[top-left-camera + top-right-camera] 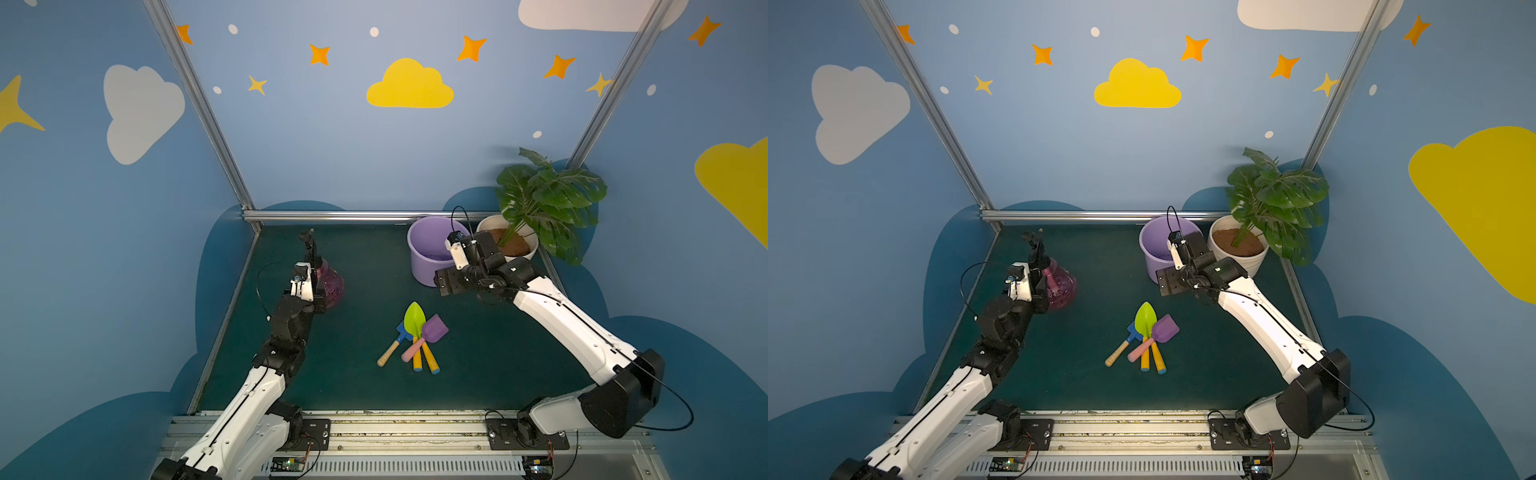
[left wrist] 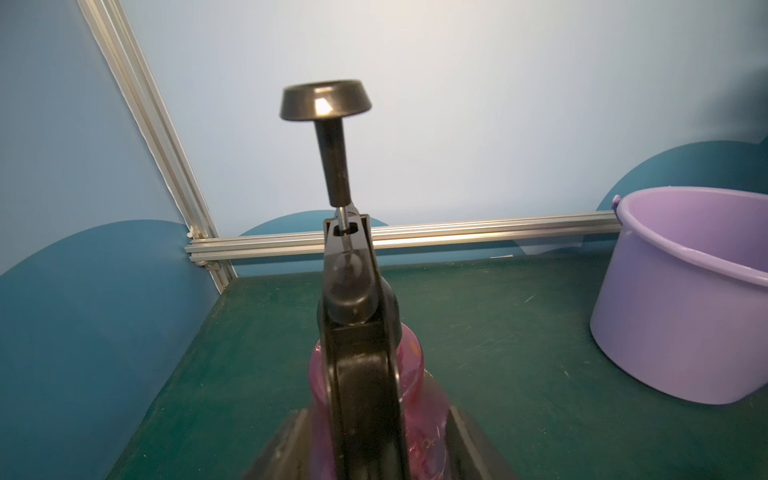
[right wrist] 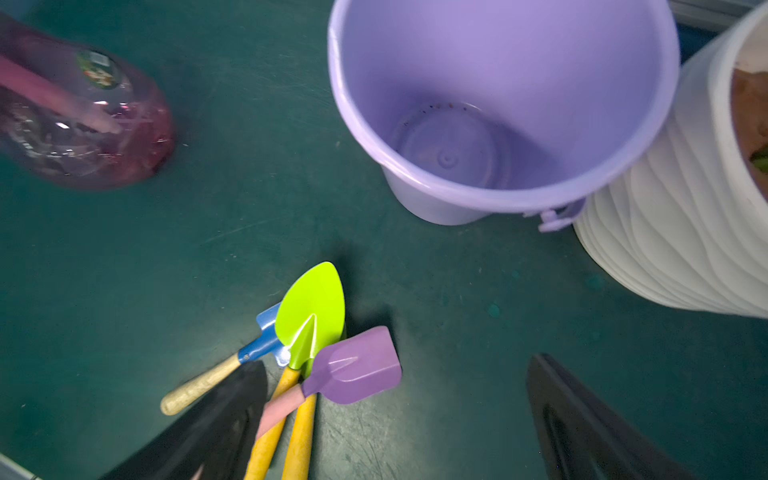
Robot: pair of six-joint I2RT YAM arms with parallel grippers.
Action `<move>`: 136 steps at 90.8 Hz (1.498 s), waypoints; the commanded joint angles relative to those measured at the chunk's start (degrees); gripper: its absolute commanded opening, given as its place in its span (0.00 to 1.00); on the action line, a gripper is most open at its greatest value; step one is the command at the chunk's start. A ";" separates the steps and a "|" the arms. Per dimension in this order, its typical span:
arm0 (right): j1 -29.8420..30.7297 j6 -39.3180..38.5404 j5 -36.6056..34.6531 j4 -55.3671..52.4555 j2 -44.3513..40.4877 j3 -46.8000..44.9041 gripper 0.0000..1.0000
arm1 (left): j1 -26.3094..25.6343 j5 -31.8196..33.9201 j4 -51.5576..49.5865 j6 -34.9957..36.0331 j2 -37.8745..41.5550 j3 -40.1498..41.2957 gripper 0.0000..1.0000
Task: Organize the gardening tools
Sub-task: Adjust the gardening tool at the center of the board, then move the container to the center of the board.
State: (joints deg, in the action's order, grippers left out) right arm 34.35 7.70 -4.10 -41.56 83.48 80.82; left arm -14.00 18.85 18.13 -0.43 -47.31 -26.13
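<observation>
We read no words anywhere; the small green sticker (image 3: 98,68) on the spray bottle (image 3: 83,124) is too blurred.

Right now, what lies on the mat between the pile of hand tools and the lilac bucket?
Nothing: bare green mat separates the tool pile from the bucket. It shows most clearly in the right wrist view.

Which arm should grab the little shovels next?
Right. The right tool is open and hangs near the shovels and the bucket; the left tool is around the spray bottle, farther off.
</observation>
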 commanded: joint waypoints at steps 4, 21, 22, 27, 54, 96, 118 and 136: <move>0.37 -4.00 7.15 0.39 5.72 7.38 0.98 | 0.93 -0.73 -1.00 -2.84 1.40 -0.06 0.67; -0.88 -7.00 10.96 -3.30 14.62 17.24 0.98 | 1.49 -1.28 -3.31 -5.89 3.88 0.42 0.78; -1.00 -7.13 11.26 -3.55 15.10 17.96 0.98 | 1.42 -1.41 -3.38 -6.12 4.06 0.49 0.79; -1.67 -7.54 12.86 -5.68 18.57 21.20 0.98 | 1.51 -1.89 -4.45 -7.45 5.01 0.67 0.79; -2.89 -8.71 17.64 -16.81 34.91 40.44 0.92 | 1.74 -2.09 -7.75 -10.01 10.30 2.03 0.82; -2.78 -12.98 23.20 -25.34 45.80 51.92 0.83 | 1.72 -1.10 -8.39 -10.38 11.62 2.38 0.83; -2.60 -14.48 29.06 -26.06 44.79 51.90 0.78 | 1.78 -0.40 -8.38 -10.43 12.32 2.43 0.83; -2.37 -14.82 31.59 -26.50 44.36 51.89 0.73 | 1.77 0.19 -8.45 -10.37 12.59 2.53 0.83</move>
State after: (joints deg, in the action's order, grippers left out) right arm 31.46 -6.24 23.51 -65.60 128.60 131.35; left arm -12.38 18.09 9.80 -10.72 -35.48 -24.16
